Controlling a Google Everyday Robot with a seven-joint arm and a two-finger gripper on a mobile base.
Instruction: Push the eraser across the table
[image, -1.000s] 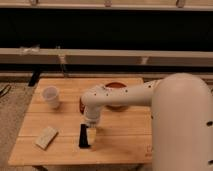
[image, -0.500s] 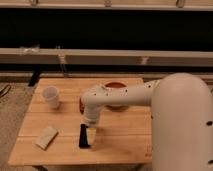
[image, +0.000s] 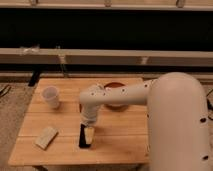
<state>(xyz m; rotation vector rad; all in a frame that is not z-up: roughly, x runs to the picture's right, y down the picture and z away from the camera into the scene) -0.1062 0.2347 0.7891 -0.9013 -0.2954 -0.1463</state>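
my gripper (image: 89, 132) hangs low over the eraser (image: 82, 138), clenched or released i can't tell; an off-centre push could spin it off the table (image: 125, 139).

we see a small light-wood table (image: 122, 142) with a plank top standing on a pale grey floor (image: 14, 107). behind it a long pale ledge (image: 165, 56) runs across the whole width of the room, with a wide dark band (image: 115, 27) above it and a narrower dark strip below. a dark cable (image: 4, 91) lies on the floor at the left edge. the light is warm and dim.
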